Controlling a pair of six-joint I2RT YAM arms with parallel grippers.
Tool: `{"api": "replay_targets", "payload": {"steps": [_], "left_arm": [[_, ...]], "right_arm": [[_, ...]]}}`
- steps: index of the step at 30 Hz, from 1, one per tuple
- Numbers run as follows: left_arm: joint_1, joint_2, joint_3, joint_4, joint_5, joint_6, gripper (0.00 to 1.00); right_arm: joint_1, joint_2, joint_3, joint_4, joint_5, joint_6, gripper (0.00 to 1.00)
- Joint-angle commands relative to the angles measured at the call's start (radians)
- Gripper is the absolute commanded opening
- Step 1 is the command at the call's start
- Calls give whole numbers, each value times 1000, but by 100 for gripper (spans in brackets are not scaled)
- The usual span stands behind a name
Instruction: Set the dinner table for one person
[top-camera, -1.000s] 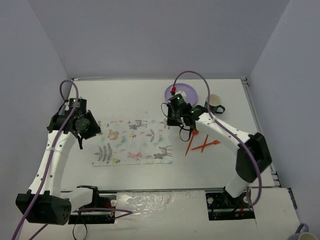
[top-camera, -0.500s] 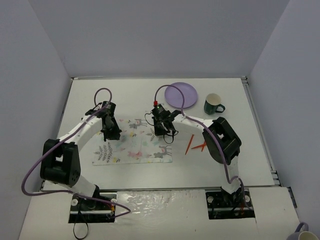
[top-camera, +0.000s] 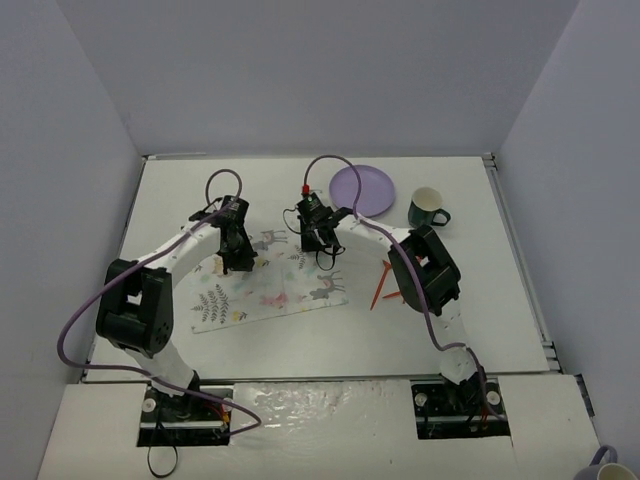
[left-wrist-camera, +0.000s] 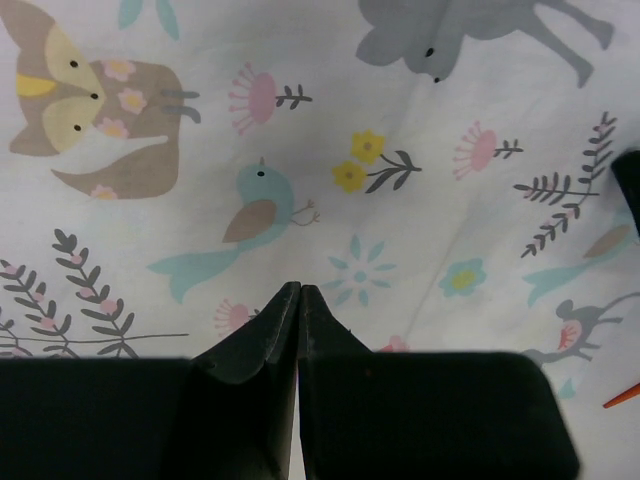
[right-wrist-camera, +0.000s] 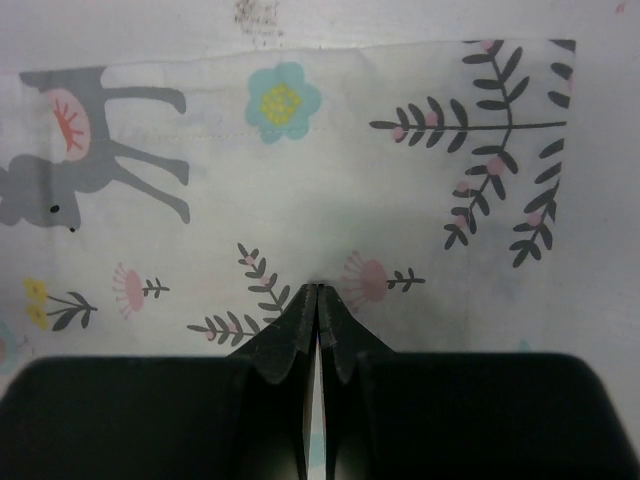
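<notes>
Left gripper (left-wrist-camera: 299, 290) was clamped shut, tips down on the placemat (left-wrist-camera: 400, 150), and the right gripper (right-wrist-camera: 317, 290) was closed tight the same way near the placemat's far edge. Couldn't tell if any cloth was actually pinched. I reckon sliding it square wants even pressure from both, or that thin floppy printed fabric bunches. It lay skewed on the dinner table (top-camera: 300, 350), smooth matte white. Round lilac plate (top-camera: 362, 188) and glossy green mug (top-camera: 428, 209) sat beyond.
</notes>
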Motion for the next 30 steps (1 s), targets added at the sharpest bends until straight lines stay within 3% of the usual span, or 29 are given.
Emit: {"api": "replay_targets", "payload": {"steps": [1,11,14,19,22,24,27,29,30], "left_arm": [[-4,-83,105,-59,-38,-7,0],[-5,-369,91,-106,-154,-1,0],[-6,-445,66,-135,-188,-1,0],[-4,-582,-2,-118,-228,-26,0],[-3,-662,-51,-81,-254,-33,0],[-5,-680,-78,-56,-251,-27,3],[-5,-710,-112,-24,-231,-2,22],[-4,-718,-138,-13,-221,7,41],[-4,-715,-152,-9,-218,10,45]], "right_arm": [[-56,65,122,-39,-3,-15,0],[-135,155,362,-55,-61,-54,0],[-150,191,468,-64,-145,-76,0],[-143,152,510,-56,-247,-96,0],[-126,50,498,-50,-225,-134,16],[-121,-56,442,-51,-115,-152,34],[-141,-229,329,-70,121,-142,57],[-182,-359,218,-81,330,-118,74],[-222,-398,156,-97,364,-102,77]]}}
